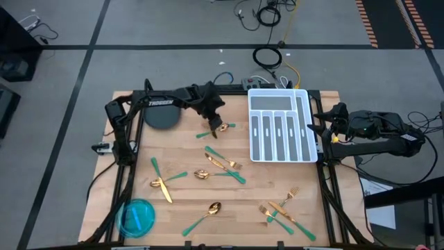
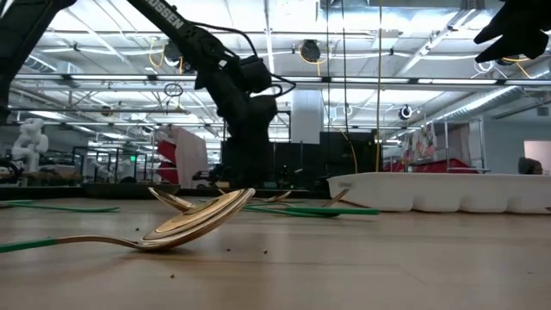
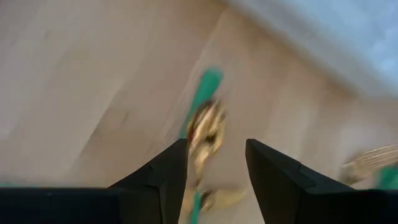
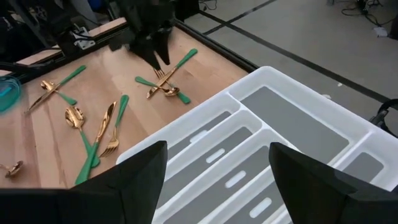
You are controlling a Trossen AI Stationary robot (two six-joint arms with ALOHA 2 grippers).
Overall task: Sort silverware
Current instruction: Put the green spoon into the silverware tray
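Observation:
Gold-headed, green-handled silverware lies scattered on the wooden table. Three crossed pieces (image 1: 216, 129) lie left of the white divided tray (image 1: 279, 126); they also show in the right wrist view (image 4: 165, 82). My left gripper (image 1: 214, 119) hangs just over them, pointing down, open. In its own view a gold head (image 3: 205, 127) shows between the fingers (image 3: 165, 177); the picture is blurred and I see no touch. My right gripper (image 4: 217, 163) is open above the tray's right side (image 1: 321, 125). A spoon (image 2: 189, 226) lies close to the low camera.
More pieces lie mid-table (image 1: 223, 162), (image 1: 208, 175), at the left (image 1: 161, 183), near the front edge (image 1: 207, 212) and front right (image 1: 281, 210). A blue round dish (image 1: 137, 217) sits at the near left corner, a dark round thing (image 1: 161, 117) at the far left.

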